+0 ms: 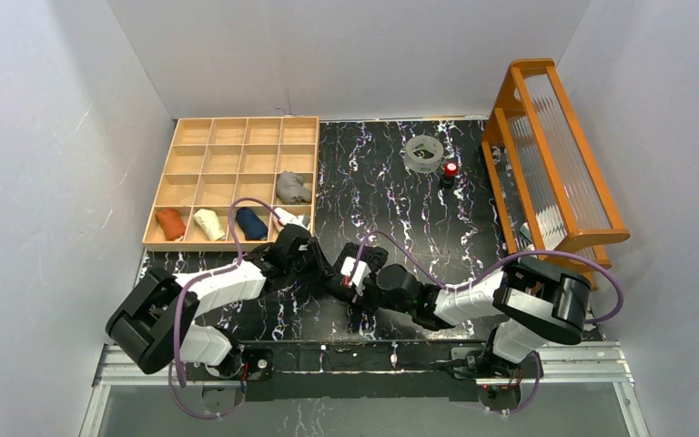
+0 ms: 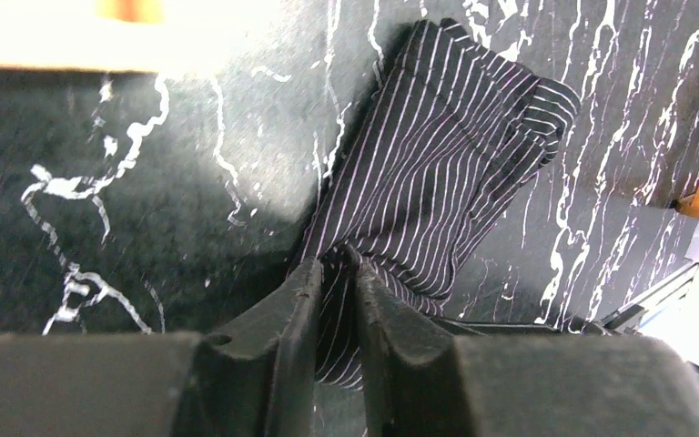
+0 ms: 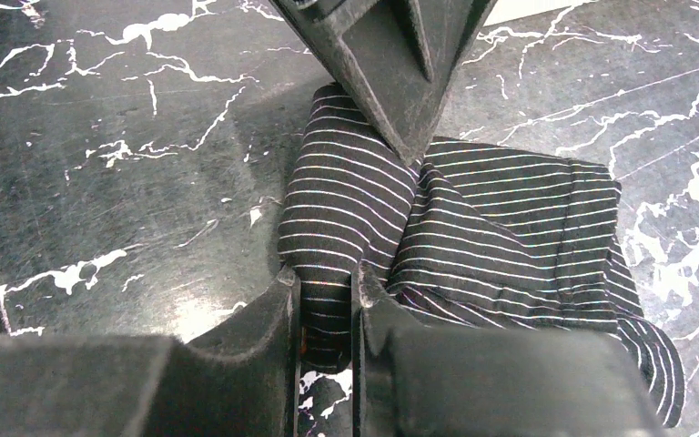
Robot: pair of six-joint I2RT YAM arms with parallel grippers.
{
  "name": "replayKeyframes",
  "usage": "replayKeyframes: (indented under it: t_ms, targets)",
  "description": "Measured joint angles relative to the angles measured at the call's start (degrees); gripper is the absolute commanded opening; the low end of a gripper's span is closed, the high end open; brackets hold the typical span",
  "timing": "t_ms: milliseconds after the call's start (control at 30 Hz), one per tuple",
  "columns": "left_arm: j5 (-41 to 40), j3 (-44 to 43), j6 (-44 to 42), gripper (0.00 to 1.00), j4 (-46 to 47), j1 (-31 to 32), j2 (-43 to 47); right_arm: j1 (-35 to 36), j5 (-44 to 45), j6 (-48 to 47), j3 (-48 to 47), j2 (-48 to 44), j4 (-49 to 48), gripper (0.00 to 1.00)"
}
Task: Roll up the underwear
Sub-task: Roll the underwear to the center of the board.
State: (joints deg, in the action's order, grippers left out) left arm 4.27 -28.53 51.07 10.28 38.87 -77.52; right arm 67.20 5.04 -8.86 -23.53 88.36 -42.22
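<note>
The black underwear (image 2: 455, 146) with thin pale stripes lies crumpled on the dark marbled table, partly folded over itself (image 3: 510, 228). My left gripper (image 2: 337, 259) is opening around a fold at its near edge, with striped cloth in the narrow gap between the fingers. My right gripper (image 3: 326, 278) is shut on the opposite rolled edge of the same underwear. The left gripper's fingers (image 3: 391, 73) press down on the cloth from the far side in the right wrist view. In the top view both grippers (image 1: 314, 259) (image 1: 346, 273) meet mid-table and hide most of the garment.
A wooden compartment tray (image 1: 237, 137) sits at the back left; it holds rolled garments in orange (image 1: 170, 223), cream (image 1: 207, 223), navy (image 1: 251, 222) and grey (image 1: 292, 188). A clear tape ring (image 1: 424, 153) and a small red-topped object (image 1: 450, 169) stand at the back. An orange rack (image 1: 555, 155) lines the right side.
</note>
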Motion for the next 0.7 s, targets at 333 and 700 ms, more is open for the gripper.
replayKeyframes:
  t_ms: [333,700]
  targets:
    - [-5.42,0.39,0.5,0.69,-9.49,0.09,9.66,-6.84,-15.15,4.02,0.85,0.68,-2.82,0.1]
    - [2.67,4.46,-6.4,0.69,0.52,0.09,14.21,-21.29,-36.3,22.25,5.77,4.5,-14.05,0.1]
